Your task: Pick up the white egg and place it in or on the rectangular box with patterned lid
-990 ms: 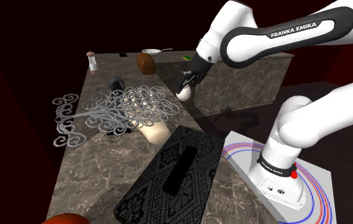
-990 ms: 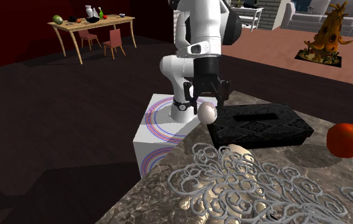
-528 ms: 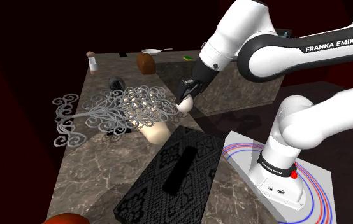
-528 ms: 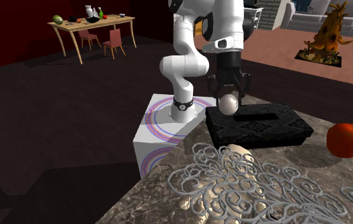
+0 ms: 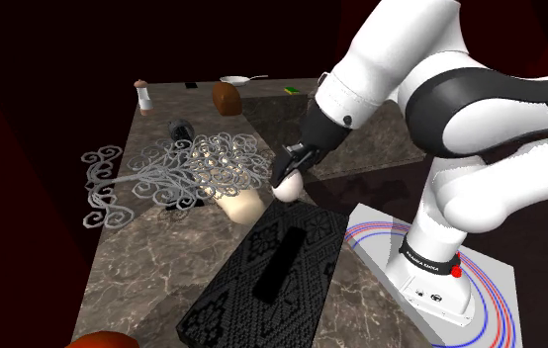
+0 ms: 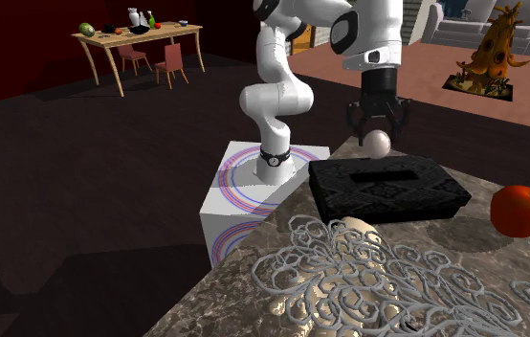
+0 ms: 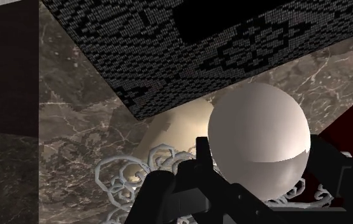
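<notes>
Egg [image 5: 287, 186], white: in air, pinched betw. gripper [image 5: 290, 176] fingers, jaws closed on its sides; hangs over box end nearest scrollwork, clear of lid.
Counter [image 5: 153, 259]: dark veined marble.
Arm [image 5: 460, 99]: white, reaches from stand [image 5: 465, 302] over counter.
Box [image 5: 272, 267]: black, rect., patterned lid w/ centre slot, flat on counter.
Scrollwork [image 5: 178, 173]: silver, tree-shaped, beside box; cream rounded obj. [image 5: 242, 206] partly under it.
Apple [image 6: 524, 209]: red, near box's other end, apart.
</notes>
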`<action>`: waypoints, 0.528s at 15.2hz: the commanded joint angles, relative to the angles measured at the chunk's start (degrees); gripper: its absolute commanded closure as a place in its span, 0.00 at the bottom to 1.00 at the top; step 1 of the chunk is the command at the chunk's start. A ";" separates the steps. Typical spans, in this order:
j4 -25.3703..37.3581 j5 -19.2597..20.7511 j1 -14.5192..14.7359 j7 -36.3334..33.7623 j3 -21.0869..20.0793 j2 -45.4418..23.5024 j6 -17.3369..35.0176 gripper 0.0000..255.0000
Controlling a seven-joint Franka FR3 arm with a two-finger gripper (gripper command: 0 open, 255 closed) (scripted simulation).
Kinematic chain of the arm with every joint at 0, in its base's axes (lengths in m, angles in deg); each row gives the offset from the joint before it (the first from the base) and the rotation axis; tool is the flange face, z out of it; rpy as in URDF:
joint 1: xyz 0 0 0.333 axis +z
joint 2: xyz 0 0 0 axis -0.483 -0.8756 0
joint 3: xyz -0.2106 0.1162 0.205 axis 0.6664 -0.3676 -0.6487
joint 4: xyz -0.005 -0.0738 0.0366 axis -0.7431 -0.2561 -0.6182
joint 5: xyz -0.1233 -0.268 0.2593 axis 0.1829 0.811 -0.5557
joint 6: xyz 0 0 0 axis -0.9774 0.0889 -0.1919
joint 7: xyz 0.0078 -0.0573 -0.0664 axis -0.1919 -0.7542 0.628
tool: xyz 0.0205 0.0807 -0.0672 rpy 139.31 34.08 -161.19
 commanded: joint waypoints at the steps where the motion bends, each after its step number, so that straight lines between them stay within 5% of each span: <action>1: 1.14 -0.98 1.14 -3.34 -2.94 0.48 -1.27 1.00; 8: 3.06 -3.32 2.35 -9.78 -10.05 -0.73 -1.00 1.00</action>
